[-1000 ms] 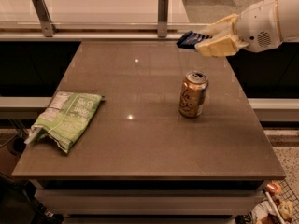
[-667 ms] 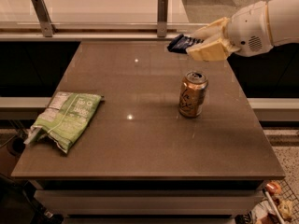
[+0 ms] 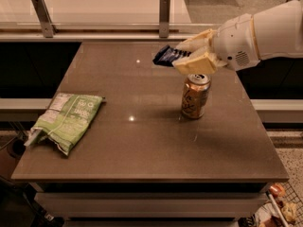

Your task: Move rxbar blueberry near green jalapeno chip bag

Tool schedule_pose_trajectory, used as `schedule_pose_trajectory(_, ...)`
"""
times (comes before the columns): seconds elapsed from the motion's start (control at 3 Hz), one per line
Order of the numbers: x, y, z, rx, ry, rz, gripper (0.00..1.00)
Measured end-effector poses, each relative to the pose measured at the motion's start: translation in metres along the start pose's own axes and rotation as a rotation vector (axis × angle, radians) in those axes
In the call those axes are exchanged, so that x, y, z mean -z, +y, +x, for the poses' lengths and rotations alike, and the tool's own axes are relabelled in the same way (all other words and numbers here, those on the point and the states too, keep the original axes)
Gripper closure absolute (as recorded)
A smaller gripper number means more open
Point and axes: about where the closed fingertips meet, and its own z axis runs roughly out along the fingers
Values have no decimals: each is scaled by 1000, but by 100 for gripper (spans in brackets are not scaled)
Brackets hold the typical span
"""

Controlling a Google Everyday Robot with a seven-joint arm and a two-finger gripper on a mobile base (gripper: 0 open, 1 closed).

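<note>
The arm (image 3: 279, 30) is a thick, smooth white tube, ending in a rounded white wrist housing (image 3: 234, 44) with a small patch of dark vent holes on its side and a thin tan seam ring where the two sections meet. The gripper (image 3: 179, 58), above the table's (image 3: 142, 145) far right part, has two pale cream, wedge-shaped fingers (image 3: 196, 64) with flat, blunt faces

You are looking at what seems a canteen or office break area: a brown worktop (image 3: 142, 150) before a pale counter (image 3: 104, 4) with metal posts (image 3: 164, 13), and speckled floor (image 3: 289, 157). Snacks show it: green jalapeno chip bag (image 3: 66, 119), drink can (image 3: 195, 96), rxbar blueberry (image 3: 163, 56) pinched in the claw (image 3: 180, 56) above the can
</note>
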Motion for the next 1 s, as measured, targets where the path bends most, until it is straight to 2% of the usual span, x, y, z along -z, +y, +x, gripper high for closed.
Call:
schedule_pose_trajectory(0.33, -12, 20, -2, 6, -9, -15, 100)
schedule_pose_trajectory(1.0, -46, 47, 0, 0, -8, -78, 100)
